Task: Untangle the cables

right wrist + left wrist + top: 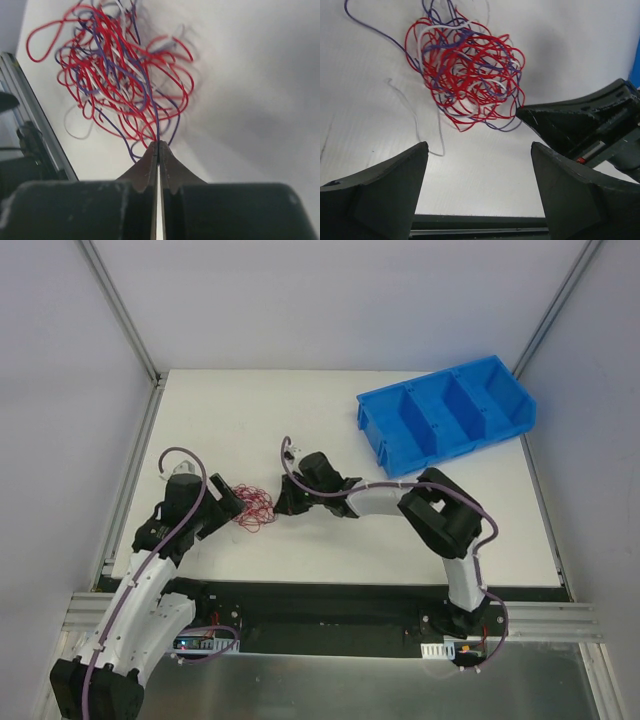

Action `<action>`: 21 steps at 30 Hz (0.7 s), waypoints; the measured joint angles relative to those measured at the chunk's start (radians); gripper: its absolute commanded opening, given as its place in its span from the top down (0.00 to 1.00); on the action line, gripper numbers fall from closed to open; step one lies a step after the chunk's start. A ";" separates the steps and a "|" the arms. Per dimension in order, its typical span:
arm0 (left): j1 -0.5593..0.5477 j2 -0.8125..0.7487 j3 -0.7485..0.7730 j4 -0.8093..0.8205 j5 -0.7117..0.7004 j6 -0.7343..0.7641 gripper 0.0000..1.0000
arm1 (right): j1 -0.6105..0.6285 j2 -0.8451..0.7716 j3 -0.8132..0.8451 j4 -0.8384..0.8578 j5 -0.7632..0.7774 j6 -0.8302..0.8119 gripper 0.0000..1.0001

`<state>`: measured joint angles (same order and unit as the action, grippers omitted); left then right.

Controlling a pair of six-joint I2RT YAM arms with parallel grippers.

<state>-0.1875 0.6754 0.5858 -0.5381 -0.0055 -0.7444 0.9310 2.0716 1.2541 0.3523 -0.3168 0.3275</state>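
The cables [255, 507] lie tangled well left of the bin [460, 448]. On their bin side the right gripper [158, 145] pinches a few strands (likely to draw them out). Opposite, the left gripper [479, 146] gapes wide, empty, probably poised to anchor the rest.

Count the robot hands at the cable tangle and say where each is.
2. The left hand sits open just left of the cables; the right hand is on their right side, shut on a few strands. None seems hidden.

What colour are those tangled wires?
The cables are mostly red, some white and purple; best in left wrist view.
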 measured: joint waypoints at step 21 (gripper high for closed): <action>-0.003 0.246 -0.143 0.428 0.472 0.010 0.25 | -0.101 -0.549 -0.480 -0.107 0.055 -0.150 0.44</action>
<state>-0.1909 0.9215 0.4431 -0.1104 0.4664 -0.7349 0.8303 1.5227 0.7746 0.2455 -0.2615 0.1780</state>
